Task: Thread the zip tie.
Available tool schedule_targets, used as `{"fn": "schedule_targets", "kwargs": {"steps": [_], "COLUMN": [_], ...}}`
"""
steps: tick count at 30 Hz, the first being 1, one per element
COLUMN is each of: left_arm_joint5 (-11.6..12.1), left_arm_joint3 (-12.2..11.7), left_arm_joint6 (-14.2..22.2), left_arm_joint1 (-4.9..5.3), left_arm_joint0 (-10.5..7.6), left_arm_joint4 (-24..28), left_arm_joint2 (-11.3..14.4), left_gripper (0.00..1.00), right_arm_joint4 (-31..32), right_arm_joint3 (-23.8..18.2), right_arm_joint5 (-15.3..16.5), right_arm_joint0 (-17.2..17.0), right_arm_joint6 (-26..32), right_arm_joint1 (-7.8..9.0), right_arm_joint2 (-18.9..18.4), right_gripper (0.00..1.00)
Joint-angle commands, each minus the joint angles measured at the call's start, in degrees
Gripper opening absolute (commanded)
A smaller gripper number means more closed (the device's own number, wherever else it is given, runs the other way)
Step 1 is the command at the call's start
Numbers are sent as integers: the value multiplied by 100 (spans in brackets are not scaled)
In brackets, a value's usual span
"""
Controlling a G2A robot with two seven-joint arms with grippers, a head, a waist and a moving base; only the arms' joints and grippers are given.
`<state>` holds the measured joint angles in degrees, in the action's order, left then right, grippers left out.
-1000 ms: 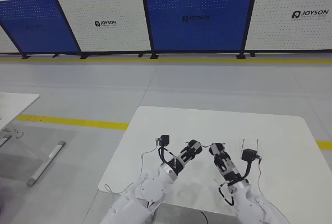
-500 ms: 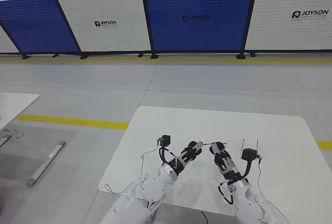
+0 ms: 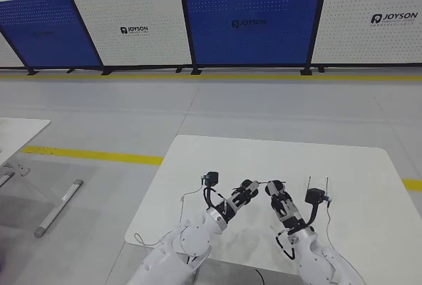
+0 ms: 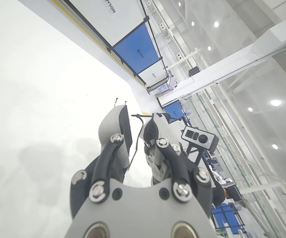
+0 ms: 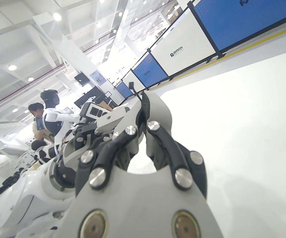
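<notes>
As the right gripper (image 5: 142, 103) clamps the zip tie (image 5: 135, 92) low in the middle of the top view, well above the table (image 3: 339, 164), the head end pokes out past its fingertips. Left gripper (image 4: 139, 114) sits just beside it, jaws apart, tail drooping loose through the gap. No loop yet by the look of it: catching the tail and feeding it through the head is all left to do.

The left end effector (image 4: 136, 115) and right end effector (image 5: 141, 105) each have a grey base plate (image 4: 138, 211) with silver screws (image 4: 97, 192), black linkage bars (image 4: 103, 159) and white fingers (image 4: 112, 125) faced with ribbed black pads (image 4: 127, 125). Behind them, the arms (image 3: 197, 239) are glossy white shells with black joints (image 5: 58, 172), thin cables (image 3: 188, 196) and black wrist cameras (image 3: 209, 177).
</notes>
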<state>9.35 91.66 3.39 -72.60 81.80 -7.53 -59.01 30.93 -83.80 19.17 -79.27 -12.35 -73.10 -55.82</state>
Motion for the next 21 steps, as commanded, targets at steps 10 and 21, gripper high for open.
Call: {"fn": "schedule_targets", "kwargs": {"steps": [10,21], "left_arm_joint5": [34,73], "left_arm_joint3": [-43,-42], "left_arm_joint6": [28,127], "left_arm_joint1": [-6,4], "left_arm_joint0": [-32,-20], "left_arm_joint4": [31,23], "left_arm_joint2": [-1,-14], "left_gripper": [0,0], "right_arm_joint4": [57,167], "right_arm_joint3": [25,60], "right_arm_joint5": [-20,31], "right_arm_joint0": [-10,2], "right_arm_joint6": [31,158], "right_arm_joint1": [-57,-99], "right_arm_joint2": [-46,-77], "right_gripper": [0,0]}}
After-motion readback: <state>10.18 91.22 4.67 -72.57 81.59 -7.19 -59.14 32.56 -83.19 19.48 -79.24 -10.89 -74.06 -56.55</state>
